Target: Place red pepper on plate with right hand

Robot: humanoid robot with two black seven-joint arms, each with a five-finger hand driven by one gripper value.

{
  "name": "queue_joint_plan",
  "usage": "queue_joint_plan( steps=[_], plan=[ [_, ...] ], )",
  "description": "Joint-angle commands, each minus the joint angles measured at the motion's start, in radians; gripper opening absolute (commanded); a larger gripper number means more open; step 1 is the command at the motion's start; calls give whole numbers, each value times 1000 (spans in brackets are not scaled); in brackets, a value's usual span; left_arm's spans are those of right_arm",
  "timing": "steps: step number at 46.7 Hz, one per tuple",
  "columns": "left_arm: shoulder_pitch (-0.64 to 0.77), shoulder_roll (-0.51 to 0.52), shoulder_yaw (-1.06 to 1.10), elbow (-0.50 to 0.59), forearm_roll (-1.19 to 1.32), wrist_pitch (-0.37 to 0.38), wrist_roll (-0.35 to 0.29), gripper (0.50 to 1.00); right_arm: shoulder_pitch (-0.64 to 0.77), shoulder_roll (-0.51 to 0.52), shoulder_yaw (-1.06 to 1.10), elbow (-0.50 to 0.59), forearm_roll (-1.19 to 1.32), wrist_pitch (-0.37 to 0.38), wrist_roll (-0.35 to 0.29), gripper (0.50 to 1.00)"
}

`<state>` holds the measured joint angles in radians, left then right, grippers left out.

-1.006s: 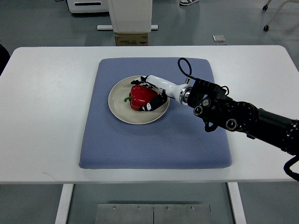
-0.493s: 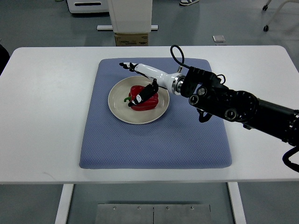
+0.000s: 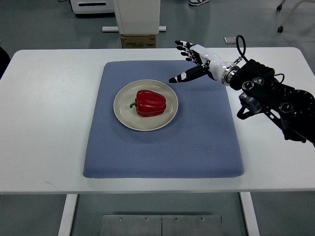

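The red pepper (image 3: 150,103) with a green stem lies on its side in the middle of the cream plate (image 3: 124,116). The plate rests on a blue mat (image 3: 162,147) on the white table (image 3: 44,113). My right hand (image 3: 186,63) is open, fingers spread, and hovers up and to the right of the plate above the mat's far edge, apart from the pepper. Its arm (image 3: 275,96) comes in from the right edge. My left arm does not show.
A cardboard box (image 3: 139,40) and a white machine base (image 3: 137,17) stand on the floor beyond the table's far edge. A small grey object (image 3: 230,40) lies on the floor nearby.
My right hand has drawn back up and to the right, off the plate. The pepper stays on the plate.
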<state>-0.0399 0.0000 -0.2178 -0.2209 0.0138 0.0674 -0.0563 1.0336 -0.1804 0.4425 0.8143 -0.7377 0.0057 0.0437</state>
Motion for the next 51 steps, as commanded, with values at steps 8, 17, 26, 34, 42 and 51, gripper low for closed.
queue_joint_plan(
  steps=[8, 17, 26, 34, 42, 51],
  plan=[
    [0, 0, 0, 0, 0, 0, 1, 1000, -116, 10, 212, -27, 1, -6, -33, 993],
    [0, 0, 0, 0, 0, 0, 0, 1000, -196, 38, 373, -41, 8, -58, -42, 993],
    [0, 0, 0, 0, 0, 0, 0, 1000, -242, 91, 490, -41, 77, -121, -61, 993],
    [0, 0, 0, 0, 0, 0, 0, 1000, -271, 122, 575, -27, 84, -205, -44, 1000],
    [0, 0, 0, 0, 0, 0, 0, 1000, -285, 131, 611, -23, 86, -208, -30, 1000],
    [0, 0, 0, 0, 0, 0, 0, 1000, -306, 147, 602, -21, 86, -208, -30, 1000]
  ],
)
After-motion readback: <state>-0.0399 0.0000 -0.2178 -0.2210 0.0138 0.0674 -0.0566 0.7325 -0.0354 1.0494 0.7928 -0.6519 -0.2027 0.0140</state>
